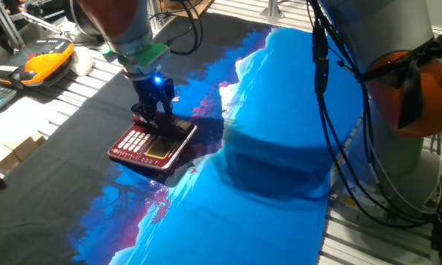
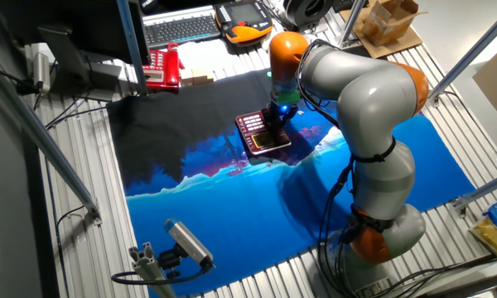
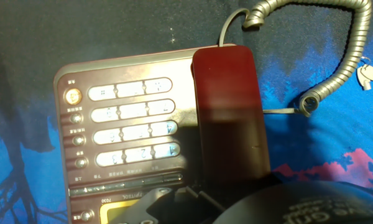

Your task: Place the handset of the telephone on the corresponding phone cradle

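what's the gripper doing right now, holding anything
Gripper: down at the handset on the telephone; open or shut cannot be told.

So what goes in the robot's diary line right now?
handset: lying on phone cradle | gripper: directly above phone | cord: coiled beside

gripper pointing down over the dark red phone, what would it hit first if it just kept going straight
Most likely the dark red elongated plastic handset, lying on the flat dark red desk telephone directly under the gripper. Whether the fingers already touch it is unclear.
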Tool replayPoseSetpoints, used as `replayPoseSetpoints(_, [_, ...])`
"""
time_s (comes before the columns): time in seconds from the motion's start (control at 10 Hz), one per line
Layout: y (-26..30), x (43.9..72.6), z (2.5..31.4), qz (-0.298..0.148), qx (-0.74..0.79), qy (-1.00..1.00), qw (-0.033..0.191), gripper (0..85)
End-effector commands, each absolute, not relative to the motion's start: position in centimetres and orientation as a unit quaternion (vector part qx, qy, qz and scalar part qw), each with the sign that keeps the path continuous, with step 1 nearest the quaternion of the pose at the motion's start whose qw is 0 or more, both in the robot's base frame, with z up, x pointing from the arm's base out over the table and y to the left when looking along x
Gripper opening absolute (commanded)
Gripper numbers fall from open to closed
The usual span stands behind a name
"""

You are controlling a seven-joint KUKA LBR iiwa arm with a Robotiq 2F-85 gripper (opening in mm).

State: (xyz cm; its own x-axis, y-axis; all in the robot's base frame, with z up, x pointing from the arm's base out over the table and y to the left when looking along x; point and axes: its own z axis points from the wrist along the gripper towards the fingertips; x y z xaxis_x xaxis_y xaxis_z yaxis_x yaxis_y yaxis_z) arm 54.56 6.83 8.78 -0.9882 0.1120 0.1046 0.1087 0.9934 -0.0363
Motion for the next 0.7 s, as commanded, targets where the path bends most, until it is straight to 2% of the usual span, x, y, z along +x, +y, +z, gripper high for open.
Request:
replayPoseSetpoints(0.0, [6.84,54.54,8.77,0.015,-0.055,-0.997,0.055,34.0])
replayPoseSetpoints(0.4, [6.86,54.51,8.77,0.011,-0.061,-0.997,0.055,34.0])
replayPoseSetpoints(0.5, [6.87,54.51,8.77,0.011,-0.058,-0.997,0.055,51.0])
replayPoseSetpoints(0.6, [6.88,54.5,8.79,0.011,-0.057,-0.996,0.062,51.0])
